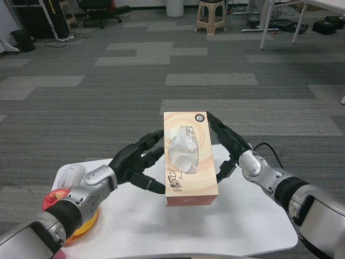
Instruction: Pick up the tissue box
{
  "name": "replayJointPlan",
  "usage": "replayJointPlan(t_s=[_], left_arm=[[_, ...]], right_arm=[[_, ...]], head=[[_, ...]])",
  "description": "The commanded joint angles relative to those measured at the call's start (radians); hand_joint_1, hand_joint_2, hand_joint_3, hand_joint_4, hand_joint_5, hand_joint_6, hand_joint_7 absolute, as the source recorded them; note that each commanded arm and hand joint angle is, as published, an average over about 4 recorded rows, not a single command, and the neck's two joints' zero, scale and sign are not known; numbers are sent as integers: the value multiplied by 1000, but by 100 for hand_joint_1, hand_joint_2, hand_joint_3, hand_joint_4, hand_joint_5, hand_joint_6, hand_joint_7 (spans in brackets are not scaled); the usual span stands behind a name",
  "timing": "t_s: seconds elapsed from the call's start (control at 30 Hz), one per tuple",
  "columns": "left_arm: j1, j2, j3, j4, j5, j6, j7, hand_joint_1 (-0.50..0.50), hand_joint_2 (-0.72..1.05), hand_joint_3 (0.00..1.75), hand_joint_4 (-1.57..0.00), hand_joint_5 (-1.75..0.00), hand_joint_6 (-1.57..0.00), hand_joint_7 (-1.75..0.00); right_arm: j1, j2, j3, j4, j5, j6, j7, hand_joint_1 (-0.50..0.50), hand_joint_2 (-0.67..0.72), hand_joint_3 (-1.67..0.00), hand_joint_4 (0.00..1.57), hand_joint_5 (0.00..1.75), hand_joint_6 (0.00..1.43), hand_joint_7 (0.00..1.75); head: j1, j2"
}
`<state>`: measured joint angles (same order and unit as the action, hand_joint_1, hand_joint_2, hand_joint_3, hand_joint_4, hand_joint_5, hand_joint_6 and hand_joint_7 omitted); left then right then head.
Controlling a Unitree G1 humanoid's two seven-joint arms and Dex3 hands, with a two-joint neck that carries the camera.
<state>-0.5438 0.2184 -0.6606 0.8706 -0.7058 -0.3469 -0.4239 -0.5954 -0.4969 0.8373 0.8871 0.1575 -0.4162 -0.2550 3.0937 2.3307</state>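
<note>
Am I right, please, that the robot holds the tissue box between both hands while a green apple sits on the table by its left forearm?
Not quite: the head view shows the apple is red, not green. The rest stands: the tissue box is held between the left hand and the right hand.

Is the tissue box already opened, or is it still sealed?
Opened: white tissue sticks up through the top slot of the tissue box.
</note>
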Motion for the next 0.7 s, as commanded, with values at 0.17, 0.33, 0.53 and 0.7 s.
replayJointPlan(t_s=[0.17,0.33,0.53,0.7], left_arm=[[-21,-69,-3,-87,-9,-4,-4,50,60,9,-4,0,0,0],[-16,-67,0,-104,-8,5,-4,50,60,9,-4,0,0,0],[-12,-66,5,-112,-8,8,-4,50,60,7,-4,0,0,0],[-8,-64,9,-120,-8,12,-4,50,60,9,-4,0,0,0]], right_arm=[[-14,99,20,-124,4,-50,42,-38,-29,-48,0,0,0,0],[-14,98,20,-131,4,-50,42,-38,-29,-48,0,0,0,0],[-14,96,19,-145,5,-50,42,-38,-29,-48,0,0,0,0],[-14,92,9,-155,5,-50,44,-38,-29,-48,0,0,0,0]], head=[[0,1],[1,3],[1,3],[1,2]])
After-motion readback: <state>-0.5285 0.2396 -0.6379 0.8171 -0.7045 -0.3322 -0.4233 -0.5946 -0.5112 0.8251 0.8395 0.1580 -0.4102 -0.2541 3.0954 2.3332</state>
